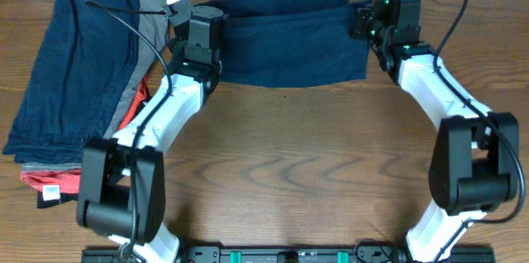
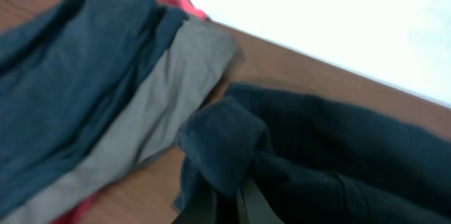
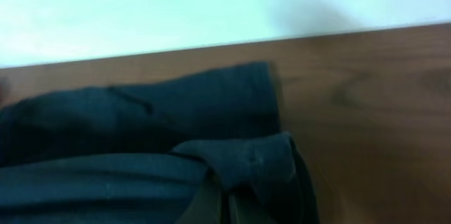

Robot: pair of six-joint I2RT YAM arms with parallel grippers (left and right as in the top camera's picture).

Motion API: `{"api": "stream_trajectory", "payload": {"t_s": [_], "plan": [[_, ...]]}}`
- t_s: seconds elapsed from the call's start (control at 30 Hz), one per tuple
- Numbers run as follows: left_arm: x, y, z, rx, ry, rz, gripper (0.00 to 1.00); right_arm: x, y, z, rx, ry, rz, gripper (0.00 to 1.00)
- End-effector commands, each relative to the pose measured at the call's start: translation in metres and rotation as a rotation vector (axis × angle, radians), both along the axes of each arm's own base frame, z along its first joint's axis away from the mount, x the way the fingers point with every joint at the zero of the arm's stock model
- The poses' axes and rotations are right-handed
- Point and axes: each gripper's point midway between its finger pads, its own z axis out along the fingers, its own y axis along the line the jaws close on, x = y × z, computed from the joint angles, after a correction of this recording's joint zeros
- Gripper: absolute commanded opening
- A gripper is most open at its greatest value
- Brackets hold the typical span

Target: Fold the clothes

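A stack of clothes [image 1: 74, 73] lies at nine o'clock on the table [image 1: 314, 155]. The left gripper [image 1: 213, 16] clenches the left end of the navy shorts [image 1: 289, 40]. They stretch toward three o'clock, where the right gripper [image 1: 361, 25] pinches the other end.

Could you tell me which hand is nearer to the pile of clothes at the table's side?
Left. The left hand grips the shorts' end beside the pile; the right hand grips their far end.
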Motion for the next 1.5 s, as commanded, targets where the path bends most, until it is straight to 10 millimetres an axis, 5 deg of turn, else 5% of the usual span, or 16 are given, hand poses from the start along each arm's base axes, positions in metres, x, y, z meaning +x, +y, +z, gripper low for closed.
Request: {"api": "stream_trajectory", "payload": {"t_s": [0.0,0.33,0.67,0.83,1.07,1.47], "plan": [[-0.023,0.029,0.058,0.113,-0.043,0.062,0.06,-0.013,-0.025,0.077,-0.043,-0.118,-0.075,0.01],[-0.108,0.028,0.115,0.123,0.019,0.009,0.06,-0.102,-0.034,0.152,-0.084,-0.092,-0.058,0.01],[-0.184,0.025,0.117,0.096,0.134,-0.027,0.06,-0.18,-0.041,0.151,-0.121,0.063,-0.036,0.01],[-0.214,0.034,0.112,0.024,0.163,0.039,0.06,-0.204,-0.043,0.159,-0.144,0.066,-0.02,0.01],[-0.22,0.026,0.091,-0.034,0.247,0.029,0.06,-0.191,-0.041,0.159,-0.153,0.046,-0.012,0.01],[-0.192,0.038,0.029,-0.049,0.378,0.262,0.06,-0.098,-0.021,0.072,-0.147,0.129,0.065,0.01]]}}
